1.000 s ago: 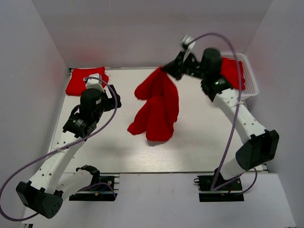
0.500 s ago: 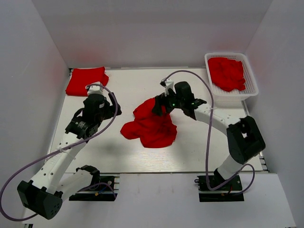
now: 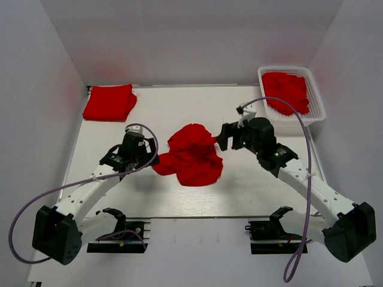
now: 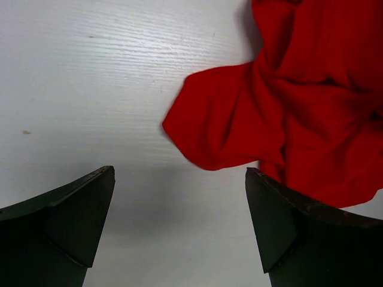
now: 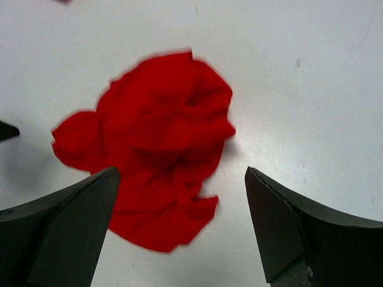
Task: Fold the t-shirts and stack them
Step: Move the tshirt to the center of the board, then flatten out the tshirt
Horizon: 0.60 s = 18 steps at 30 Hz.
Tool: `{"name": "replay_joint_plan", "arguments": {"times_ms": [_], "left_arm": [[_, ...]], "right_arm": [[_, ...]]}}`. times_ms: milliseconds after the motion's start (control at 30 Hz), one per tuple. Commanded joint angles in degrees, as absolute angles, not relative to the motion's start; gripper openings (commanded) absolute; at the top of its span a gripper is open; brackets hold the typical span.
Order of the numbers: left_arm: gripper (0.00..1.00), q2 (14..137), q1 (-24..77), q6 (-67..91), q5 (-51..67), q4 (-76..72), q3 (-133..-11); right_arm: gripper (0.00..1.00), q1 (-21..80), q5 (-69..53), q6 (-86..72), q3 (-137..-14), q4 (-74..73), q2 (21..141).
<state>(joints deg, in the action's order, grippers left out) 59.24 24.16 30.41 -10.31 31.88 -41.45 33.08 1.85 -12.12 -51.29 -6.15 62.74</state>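
Shirt (image 3: 192,155) lies crumpled between left claw (image 3: 151,158) and right claw (image 3: 220,139), both spread wide, empty.

Left side: my white-and-black jointed left arm (image 3: 84,194) runs from the near left edge up toward the far right, its forearm lying low. My black two-finger left gripper (image 3: 148,155) points right, toward the middle. Its jaws are spread wide, and the wrist view shows nothing held between the dark fingers (image 4: 72,209).

Right side: my white-and-black jointed right arm (image 3: 311,182) runs from the near right corner toward the far left. My black two-finger right gripper (image 3: 222,137) points left. Its jaws are also wide apart, with nothing gripped between its fingers (image 5: 66,215).

The two grippers face each other across the centre, well apart.
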Motion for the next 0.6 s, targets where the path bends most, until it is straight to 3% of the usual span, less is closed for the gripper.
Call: {"name": "replay_joint_plan", "arguments": {"times_ms": [0,300,533,567], "left_arm": [[1.0,62.7,24.5,29.4,-4.2,25.9,-40.3],[1.0,68.7,24.5,26.1,3.0,15.4,-36.3],[1.0,75.9,24.5,24.8,4.7,10.5,-34.0],[0.92,76.6,24.5,24.8,4.7,10.5,-34.0]], "right_arm": [[0.91,33.2,3.1,-14.4,-45.8,-11.2,61.4],[0.91,33.5,-9.0,-13.6,-40.8,-3.5,70.0],[0.91,33.5,-9.6,-14.7,-40.9,3.9,79.9],[0.91,33.4,-9.1,-14.8,-40.9,4.7,80.8]]}}
